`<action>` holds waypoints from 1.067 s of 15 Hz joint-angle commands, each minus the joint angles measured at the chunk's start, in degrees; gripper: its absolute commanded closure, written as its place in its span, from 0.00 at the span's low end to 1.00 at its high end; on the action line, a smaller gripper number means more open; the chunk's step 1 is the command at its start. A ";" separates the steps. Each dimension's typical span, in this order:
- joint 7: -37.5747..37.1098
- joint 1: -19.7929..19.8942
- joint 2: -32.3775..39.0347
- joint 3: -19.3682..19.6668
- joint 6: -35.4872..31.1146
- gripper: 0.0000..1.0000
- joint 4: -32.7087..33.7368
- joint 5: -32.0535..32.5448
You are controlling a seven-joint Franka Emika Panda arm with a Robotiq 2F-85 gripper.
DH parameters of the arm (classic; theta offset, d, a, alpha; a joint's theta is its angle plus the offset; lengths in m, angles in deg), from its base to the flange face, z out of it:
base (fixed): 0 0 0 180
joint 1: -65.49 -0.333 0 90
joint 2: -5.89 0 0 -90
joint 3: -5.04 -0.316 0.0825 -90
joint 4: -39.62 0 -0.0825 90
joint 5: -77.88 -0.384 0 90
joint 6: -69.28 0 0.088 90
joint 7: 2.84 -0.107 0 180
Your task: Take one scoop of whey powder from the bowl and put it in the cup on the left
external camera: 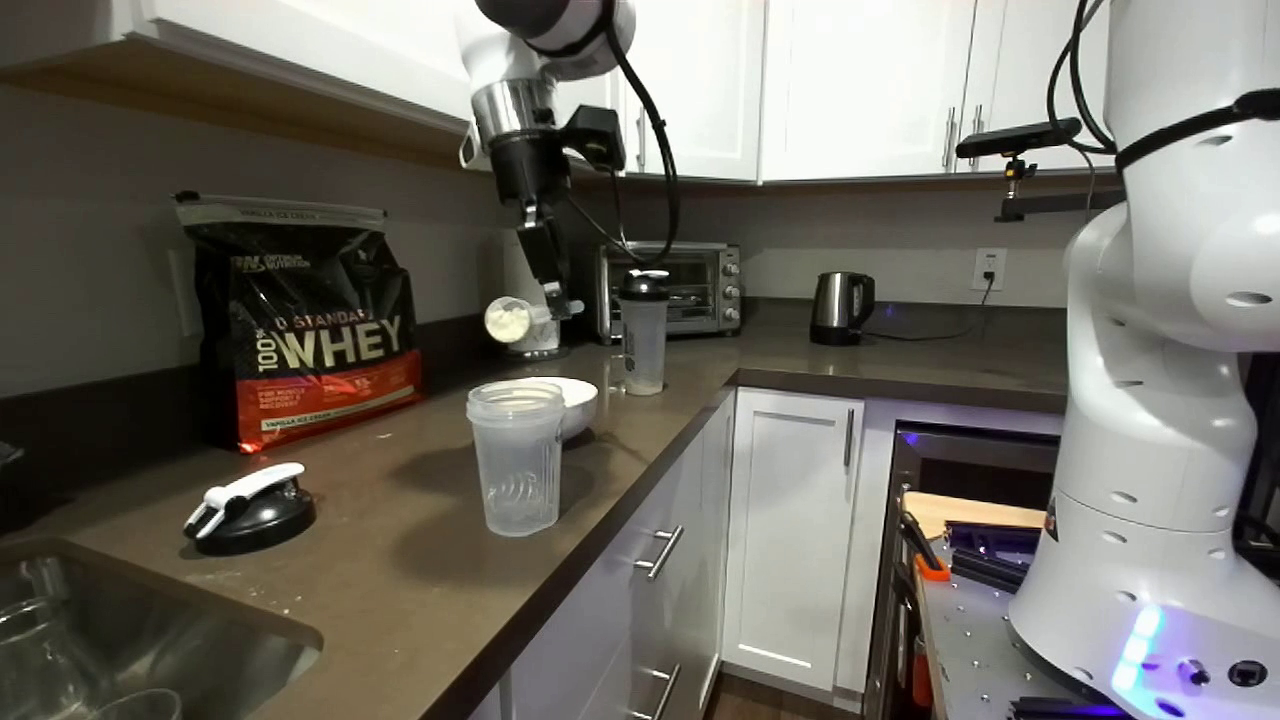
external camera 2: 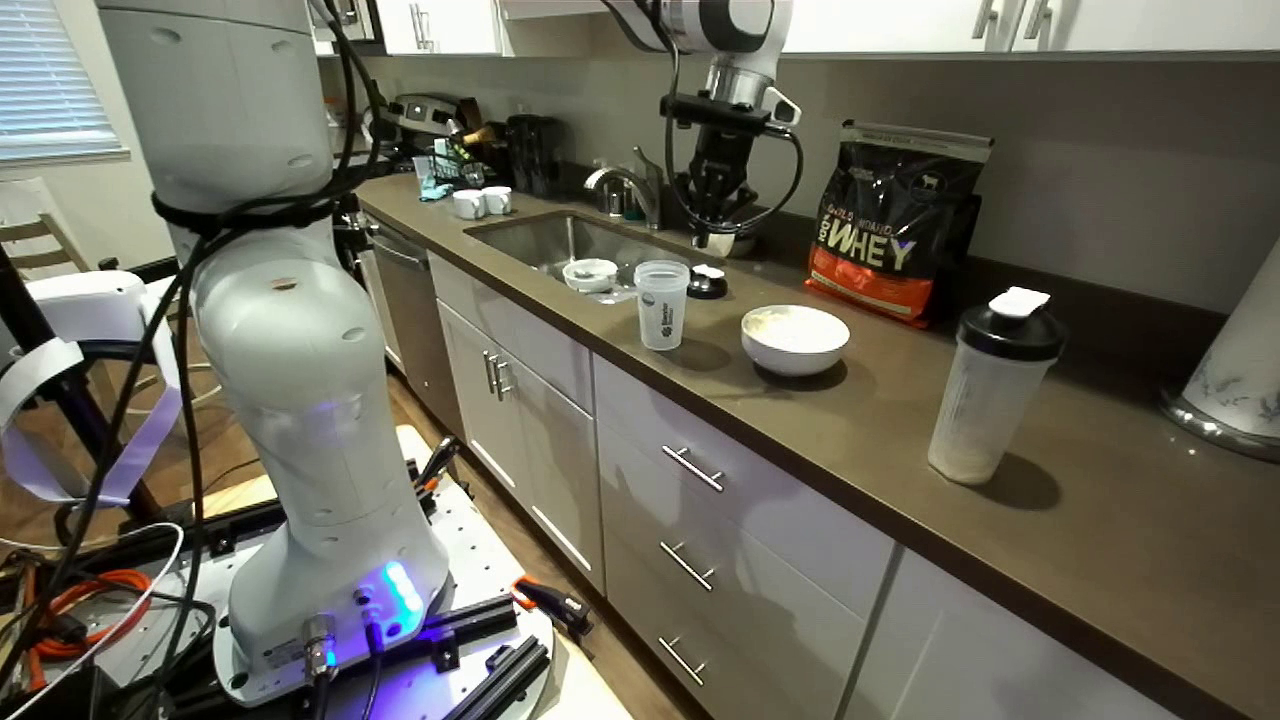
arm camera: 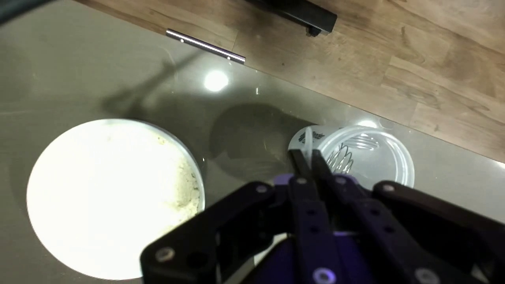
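Observation:
My gripper (external camera: 558,298) is shut on the thin handle of the scoop (external camera: 508,320), high above the counter. The scoop's head holds pale powder. In an exterior view the gripper (external camera 2: 715,222) and scoop (external camera 2: 720,244) hang high too. In the wrist view the handle (arm camera: 308,138) stands between the fingertips (arm camera: 309,156); the head is mostly hidden. The clear cup (external camera: 518,475) stands upright, also seen in an exterior view (external camera 2: 661,318); in the wrist view the cup (arm camera: 375,157) is partly behind the fingers, a wire whisk ball inside. The white bowl (external camera: 580,408), (external camera 2: 795,350), (arm camera: 98,189) has powder along one side.
A black whey bag (external camera: 310,320) stands against the wall. A black lid (external camera: 255,510) lies near the sink (external camera: 180,600). A shaker bottle with a black lid (external camera 2: 995,390) stands beyond the bowl. The cup is close to the counter's front edge. Cabinets (external camera: 330,60) hang overhead.

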 commanded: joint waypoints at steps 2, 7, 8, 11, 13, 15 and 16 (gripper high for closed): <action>1.88 -0.78 -3.48 -0.53 -0.95 0.99 -4.04 -0.38; 1.88 -1.71 -5.87 -1.07 -1.66 0.99 -7.55 0.06; 1.77 -1.96 -6.35 -1.22 -2.33 0.99 -8.32 0.36; 1.11 -2.71 -6.99 -1.68 -5.01 0.99 -9.98 1.88; 0.95 -3.13 -6.96 -1.83 -6.80 0.99 -10.57 2.81; 0.89 -3.41 -6.70 -1.89 -8.34 0.99 -10.85 3.68; 0.70 -3.53 -6.62 -1.94 -9.18 0.99 -11.04 4.49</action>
